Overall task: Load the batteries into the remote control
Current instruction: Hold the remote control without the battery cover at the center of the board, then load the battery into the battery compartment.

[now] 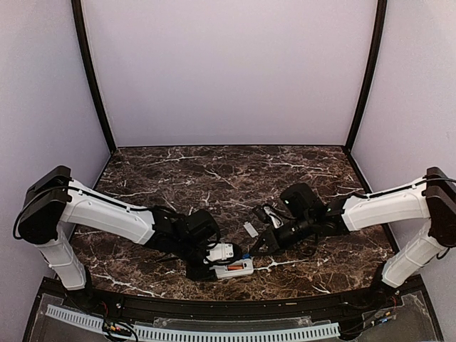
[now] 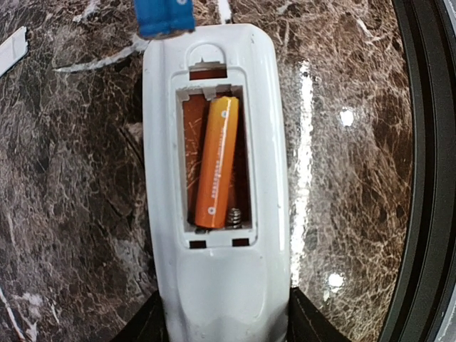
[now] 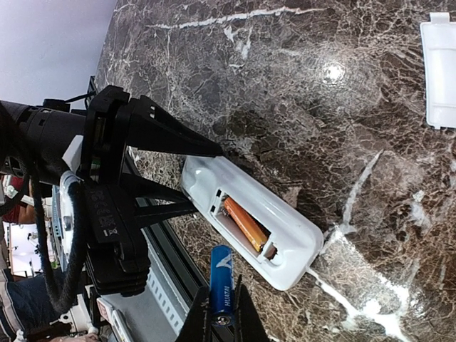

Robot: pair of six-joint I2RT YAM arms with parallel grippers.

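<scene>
Here the remote control [image 2: 214, 285] lies back-up on the tabletop [image 1: 214, 178], the orange battery [image 2: 216, 164] seated inside its open back. The left fingers [image 3: 167, 135] clasp both sides of one end. The right fingers [image 3: 201, 324] pinch the blue battery [image 3: 221, 281] near the other end.

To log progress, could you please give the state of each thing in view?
remote control: back up, recess open
orange battery: lying slanted in the recess
blue battery: held in shut right gripper, not loaded
cover: off, loose on table
left gripper: astride remote control, contact unclear
</scene>
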